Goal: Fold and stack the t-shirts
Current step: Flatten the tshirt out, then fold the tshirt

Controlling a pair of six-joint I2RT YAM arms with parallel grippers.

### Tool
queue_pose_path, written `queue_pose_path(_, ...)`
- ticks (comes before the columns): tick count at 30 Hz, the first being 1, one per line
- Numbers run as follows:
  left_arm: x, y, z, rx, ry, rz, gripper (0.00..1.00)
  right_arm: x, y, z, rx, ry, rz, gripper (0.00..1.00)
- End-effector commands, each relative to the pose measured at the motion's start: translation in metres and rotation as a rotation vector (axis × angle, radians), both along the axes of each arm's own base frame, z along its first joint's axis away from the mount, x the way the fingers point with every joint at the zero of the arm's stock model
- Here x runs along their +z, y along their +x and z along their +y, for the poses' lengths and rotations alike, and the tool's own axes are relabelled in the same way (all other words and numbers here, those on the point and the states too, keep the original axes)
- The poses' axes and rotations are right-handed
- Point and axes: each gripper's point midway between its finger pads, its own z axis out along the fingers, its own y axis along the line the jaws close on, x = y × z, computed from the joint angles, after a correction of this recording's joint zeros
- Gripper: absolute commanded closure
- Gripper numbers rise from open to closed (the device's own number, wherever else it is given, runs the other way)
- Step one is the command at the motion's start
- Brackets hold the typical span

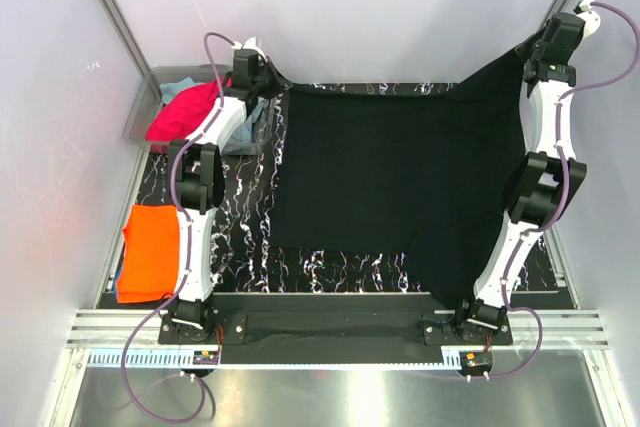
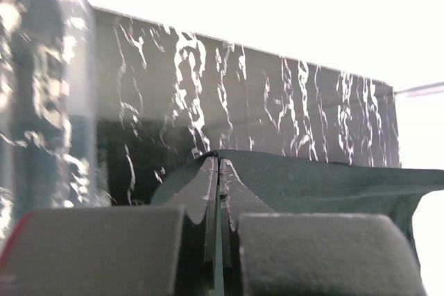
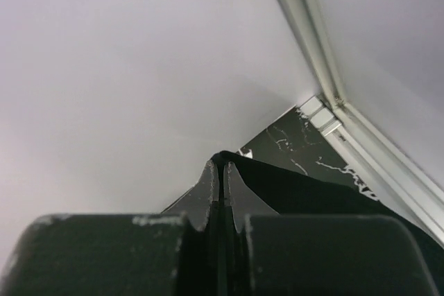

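Observation:
A large black t-shirt (image 1: 395, 177) is stretched out over the black marble table. My left gripper (image 1: 262, 80) is shut on its far left corner; the wrist view shows the jaws pinched on the black t-shirt's edge (image 2: 312, 178). My right gripper (image 1: 545, 69) is shut on the far right corner and holds it raised; the cloth (image 3: 305, 185) hangs from the pinched jaws. A folded orange t-shirt (image 1: 150, 252) lies at the left over a light blue one (image 1: 118, 285). A magenta-pink t-shirt (image 1: 185, 112) and a teal one (image 1: 180, 89) lie in the bin.
A clear plastic bin (image 1: 140, 117) stands at the far left corner, close to my left gripper; its wall (image 2: 41, 95) fills the left of the left wrist view. White walls enclose the table (image 1: 240, 227) on three sides. A metal rail (image 1: 330, 332) runs along the near edge.

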Motion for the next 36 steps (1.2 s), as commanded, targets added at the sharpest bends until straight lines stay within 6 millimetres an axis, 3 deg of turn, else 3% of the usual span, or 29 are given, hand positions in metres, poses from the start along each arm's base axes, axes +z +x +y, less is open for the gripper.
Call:
queue_pose_path(1,0.051,0.023,0.008,0.010,-0.031,-0.164,1.00,0.023,0.015,0.004,0.047,0.002,-0.087,1.00)
queue_pose_path(6,0.046,0.027,0.010,0.014,-0.042,-0.157,1.00,0.012,0.019,0.007,0.065,0.018,-0.065,1.00)
queue_pose_path(12,0.033,0.019,0.005,-0.006,-0.067,-0.102,1.00,0.008,-0.002,0.009,0.044,0.030,-0.014,1.00)
queue_pose_path(21,0.010,-0.019,0.015,-0.012,-0.003,0.006,1.00,-0.005,-0.062,0.026,0.017,0.090,0.074,1.00)
queue_pose_path(36,-0.027,-0.073,0.036,-0.049,0.121,0.221,1.00,-0.074,-0.153,0.037,-0.013,0.066,0.346,1.00)
